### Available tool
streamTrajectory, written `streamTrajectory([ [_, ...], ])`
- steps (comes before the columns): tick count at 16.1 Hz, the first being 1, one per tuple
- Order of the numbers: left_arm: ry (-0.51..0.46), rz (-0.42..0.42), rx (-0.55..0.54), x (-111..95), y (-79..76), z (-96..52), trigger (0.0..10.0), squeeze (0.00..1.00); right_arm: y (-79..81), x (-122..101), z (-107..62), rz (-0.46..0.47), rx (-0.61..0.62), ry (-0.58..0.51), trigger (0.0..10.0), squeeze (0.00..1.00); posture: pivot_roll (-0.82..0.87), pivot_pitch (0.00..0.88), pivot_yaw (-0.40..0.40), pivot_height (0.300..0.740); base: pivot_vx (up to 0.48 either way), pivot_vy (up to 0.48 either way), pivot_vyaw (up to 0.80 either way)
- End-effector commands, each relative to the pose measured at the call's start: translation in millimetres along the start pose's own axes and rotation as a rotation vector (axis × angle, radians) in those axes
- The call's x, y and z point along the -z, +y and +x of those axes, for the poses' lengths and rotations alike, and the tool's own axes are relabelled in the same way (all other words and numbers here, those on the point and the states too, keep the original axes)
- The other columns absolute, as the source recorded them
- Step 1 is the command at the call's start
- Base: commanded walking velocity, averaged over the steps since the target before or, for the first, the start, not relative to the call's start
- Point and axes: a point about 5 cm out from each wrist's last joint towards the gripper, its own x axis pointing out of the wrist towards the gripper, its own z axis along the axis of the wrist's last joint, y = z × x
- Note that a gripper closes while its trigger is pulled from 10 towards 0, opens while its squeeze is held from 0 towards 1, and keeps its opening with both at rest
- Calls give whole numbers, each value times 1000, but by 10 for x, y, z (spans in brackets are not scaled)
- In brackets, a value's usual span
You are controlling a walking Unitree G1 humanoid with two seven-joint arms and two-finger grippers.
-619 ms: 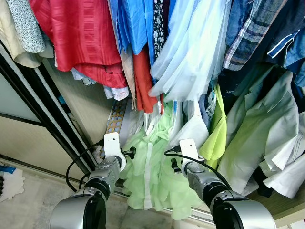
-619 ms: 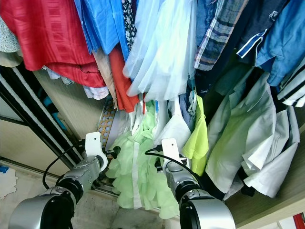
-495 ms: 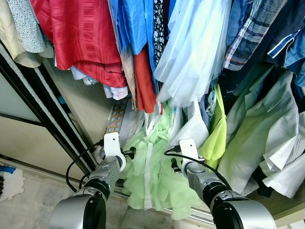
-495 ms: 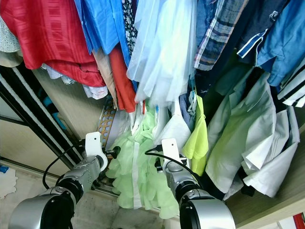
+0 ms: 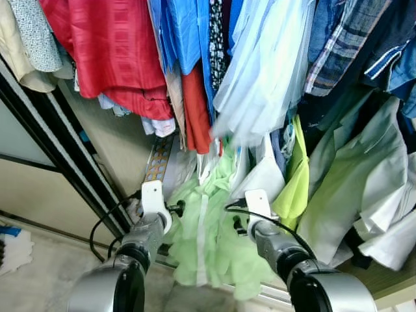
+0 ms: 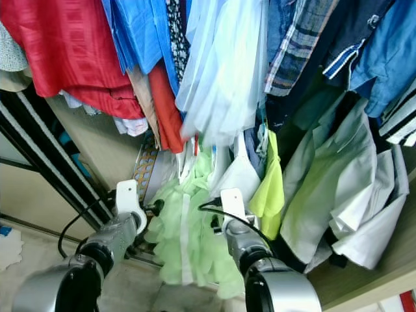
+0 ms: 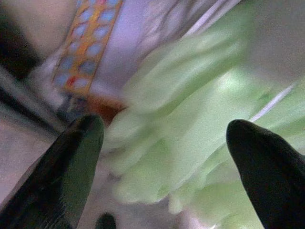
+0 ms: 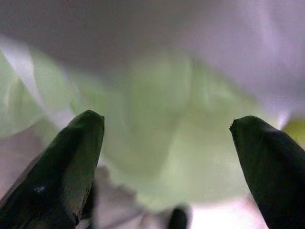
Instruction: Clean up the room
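An open wardrobe interior is shown under bright, even light. A dark sliding-door frame (image 5: 62, 153) runs diagonally down the left side, with a pale door panel (image 5: 36, 195) beside it. A beige inner side wall (image 5: 120, 146) is seen behind the frame. A metal bottom track (image 5: 273, 294) lies along the wardrobe's front edge. A wooden base board (image 6: 374, 263) is visible at the lower right corner. Grey stone-look floor (image 5: 39, 283) is seen at the lower left.
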Motion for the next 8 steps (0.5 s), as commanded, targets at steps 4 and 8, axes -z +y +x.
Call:
streamTrajectory([
  [4, -37, 263, -100, -42, -30, 0, 10000, 0, 32, -119, -3, -6, -15, -53, 10000, 0, -57, 0, 33, 740, 0, 0, 0],
  [8, -40, 108, -23, -95, -47, 8, 10000, 0, 66, -106, -3, -5, -43, -29, 10000, 0, -52, 0, 42, 740, 0, 0, 0],
])
